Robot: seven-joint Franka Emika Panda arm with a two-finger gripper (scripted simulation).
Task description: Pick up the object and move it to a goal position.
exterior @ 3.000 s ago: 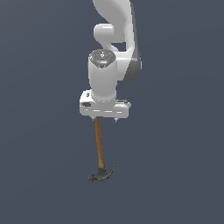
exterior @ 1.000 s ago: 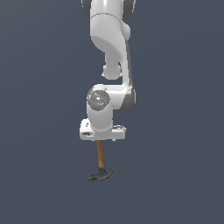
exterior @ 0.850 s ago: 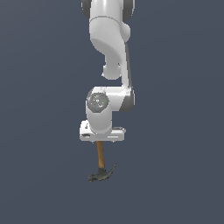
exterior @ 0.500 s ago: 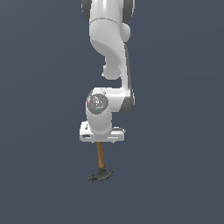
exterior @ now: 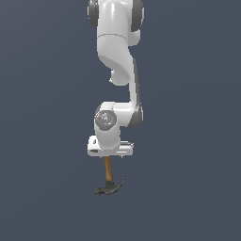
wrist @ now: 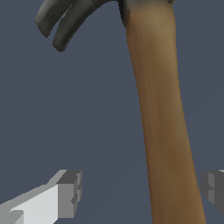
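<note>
The hammer lies on the dark grey floor, its brown wooden handle (exterior: 108,169) running under my hand and its dark grey-green head with curved claw (exterior: 109,188) at the near end. In the wrist view the handle (wrist: 168,131) runs between my two fingers, with the claw (wrist: 65,19) beyond them. My gripper (wrist: 140,192) is open and straddles the handle. One fingertip (wrist: 68,194) stands well off the handle; the other (wrist: 214,188) is close beside it with a small gap. In the exterior view the gripper (exterior: 109,157) sits low over the handle's far end.
The plain dark grey floor (exterior: 188,188) lies all around. The white arm (exterior: 117,70) rises straight above the hand. No goal marker shows in either view.
The hand has come down lower over the handle's far end, so less of the handle shows. The hammer has not moved.
</note>
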